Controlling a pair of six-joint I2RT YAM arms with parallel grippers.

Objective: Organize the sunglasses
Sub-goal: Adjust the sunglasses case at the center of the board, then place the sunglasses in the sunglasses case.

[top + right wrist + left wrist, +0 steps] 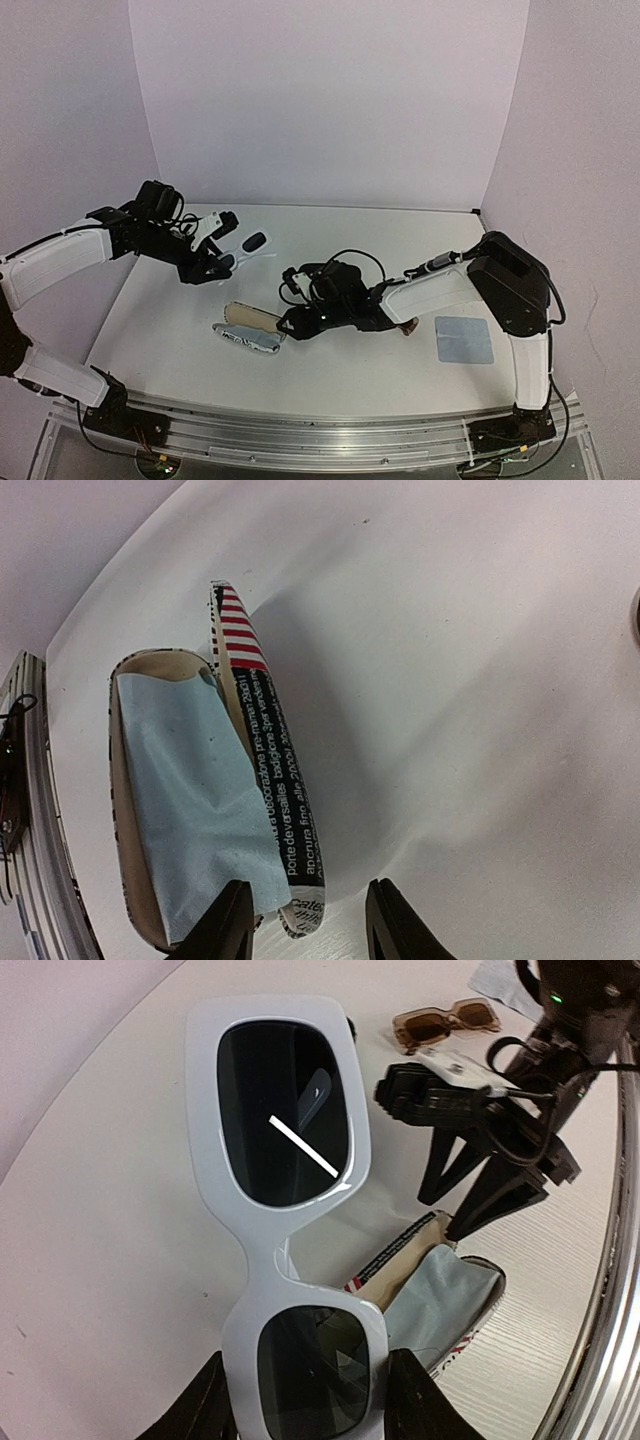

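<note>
Left pincer (305,1405) clamped on the white pair (285,1160), glossy dark lenses, raised over the table's (330,380) left. I want it lowered flat onto the cloth (190,790) in the case (150,665). Right pincer (300,920) straddles the striped lid (262,730), can't tell if it's gripping; pin that lid back. Brown pair (445,1025) lies off right

Left arm (52,264) and right arm (432,294) are both wearing white link covers over black joints, black cables (356,253) looping loose near the wrists.
</note>
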